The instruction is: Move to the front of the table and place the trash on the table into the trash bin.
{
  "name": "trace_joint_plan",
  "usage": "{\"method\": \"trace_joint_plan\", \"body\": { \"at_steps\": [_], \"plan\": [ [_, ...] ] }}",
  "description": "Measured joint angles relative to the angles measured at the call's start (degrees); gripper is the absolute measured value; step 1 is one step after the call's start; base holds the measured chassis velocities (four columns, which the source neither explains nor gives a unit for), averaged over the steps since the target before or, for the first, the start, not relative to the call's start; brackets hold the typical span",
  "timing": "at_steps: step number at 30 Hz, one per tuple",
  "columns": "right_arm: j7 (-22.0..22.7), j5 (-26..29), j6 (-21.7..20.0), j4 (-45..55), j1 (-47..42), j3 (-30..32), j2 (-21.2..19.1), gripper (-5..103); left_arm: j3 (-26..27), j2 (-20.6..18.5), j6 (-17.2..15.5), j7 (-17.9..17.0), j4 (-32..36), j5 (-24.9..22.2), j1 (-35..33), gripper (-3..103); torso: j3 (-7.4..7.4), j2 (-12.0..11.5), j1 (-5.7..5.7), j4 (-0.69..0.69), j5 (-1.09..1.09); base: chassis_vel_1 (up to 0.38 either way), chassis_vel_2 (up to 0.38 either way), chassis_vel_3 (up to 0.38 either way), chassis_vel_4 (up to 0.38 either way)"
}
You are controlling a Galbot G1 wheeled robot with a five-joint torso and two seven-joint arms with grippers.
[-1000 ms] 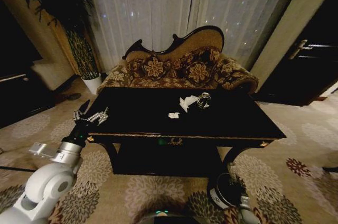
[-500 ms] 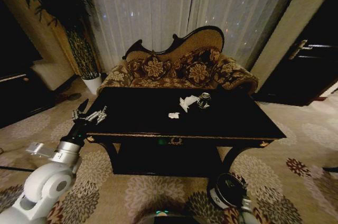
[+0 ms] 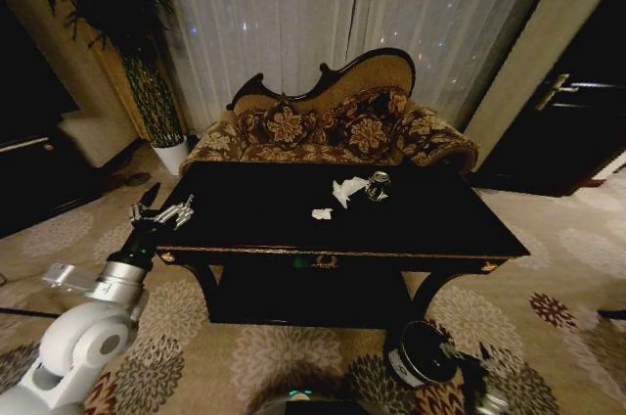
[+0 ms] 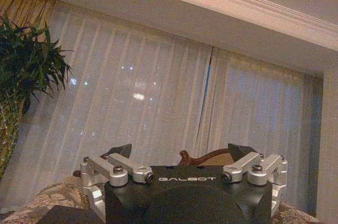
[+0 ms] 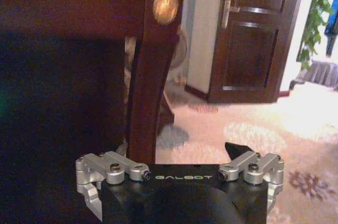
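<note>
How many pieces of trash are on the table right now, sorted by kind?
On the table, head view:
Crumpled white paper scraps: 2, a larger one and a smaller one
Shiny-topped can: 1
Total: 3

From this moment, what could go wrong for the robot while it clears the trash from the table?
1. The left pincer hovers at the left edge of the table; lowering the arm might knock the gold trim.
2. The can and paper scraps lie toward the far side, so a long reach could push them away.
3. The trash bin stands close to the table leg, near the right pincer; a swing might tip it.
</note>
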State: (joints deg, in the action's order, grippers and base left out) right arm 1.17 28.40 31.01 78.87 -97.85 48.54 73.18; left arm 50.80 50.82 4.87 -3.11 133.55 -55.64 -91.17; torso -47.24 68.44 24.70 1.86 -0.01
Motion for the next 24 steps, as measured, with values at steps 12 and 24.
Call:
{"method": "trace_joint_plan", "body": {
  "at_steps": [12, 24],
  "plan": [
    [0.37, 5.31, -2.55, 30.72, -14.58, 8.89, -0.86, 100, 2.43, 3.11, 0.88, 0.69, -2.11, 1.75, -5.26, 100, 0.0, 0.01, -0.01, -0.02, 0.01, 0.0, 0.0, 0.0, 0.0],
    [2.98, 11.78, -13.48, 49.82, -13.66, 15.14, -8.25, 100, 4.09, 3.51, 0.67, 0.6, -1.93, 2.28, -6.88, 100, -0.01, 0.0, 0.0, -0.02, 0.0, 0.0, 0.0, 0.0, 0.0]
  ]
}}
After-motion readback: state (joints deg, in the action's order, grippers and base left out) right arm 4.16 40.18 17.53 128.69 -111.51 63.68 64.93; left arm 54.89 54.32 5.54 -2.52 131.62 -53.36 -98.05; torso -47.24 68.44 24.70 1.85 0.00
